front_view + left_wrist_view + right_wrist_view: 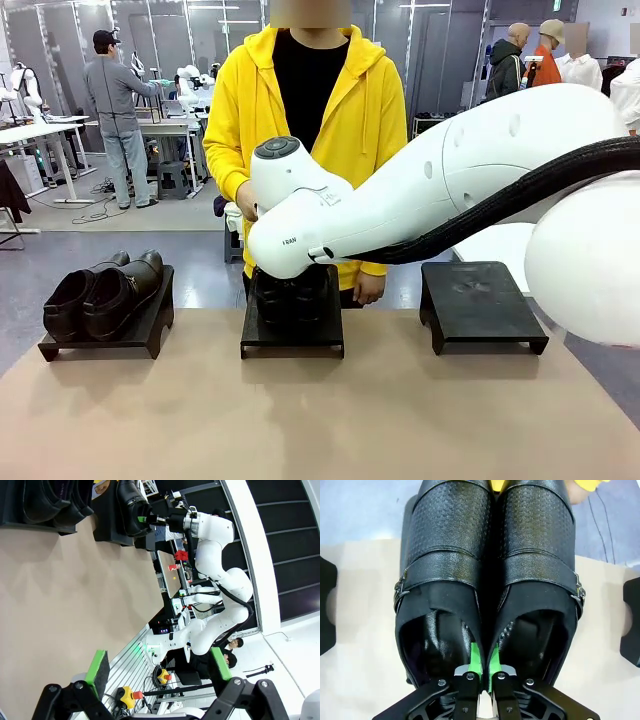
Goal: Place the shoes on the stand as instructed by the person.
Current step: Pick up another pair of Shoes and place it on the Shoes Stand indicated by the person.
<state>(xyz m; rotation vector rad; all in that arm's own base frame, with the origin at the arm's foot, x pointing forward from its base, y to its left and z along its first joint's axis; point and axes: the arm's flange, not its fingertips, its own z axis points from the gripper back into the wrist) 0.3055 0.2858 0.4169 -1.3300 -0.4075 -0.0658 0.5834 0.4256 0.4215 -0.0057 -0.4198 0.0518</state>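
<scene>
My right pincer [481, 672] is clamped on the buckled pair of shoes [487, 580]: its two green pads [476, 657] sit together, pinching the two inner heel walls where the shoes touch, one finger down inside each shoe. The toes point straight away from my fingers, toward the person [305, 110] in the yellow hoodie, whose hand [368, 288] hangs just past the shoes. Each shoe carries a strap with a small metal buckle [578, 591] on its outer side. Directly under the pair lies the middle stand [292, 335], and whether the soles touch it I cannot tell. Another black stand [480, 305] sits well off to one side of this pincer, bare on top; on the other side a third stand [105, 335] carries the other pair of shoes [100, 295], side by side.

My left pincer [157, 667] hangs apart from all this, fingers spread wide with nothing between them, above the tan table [60, 590]
</scene>
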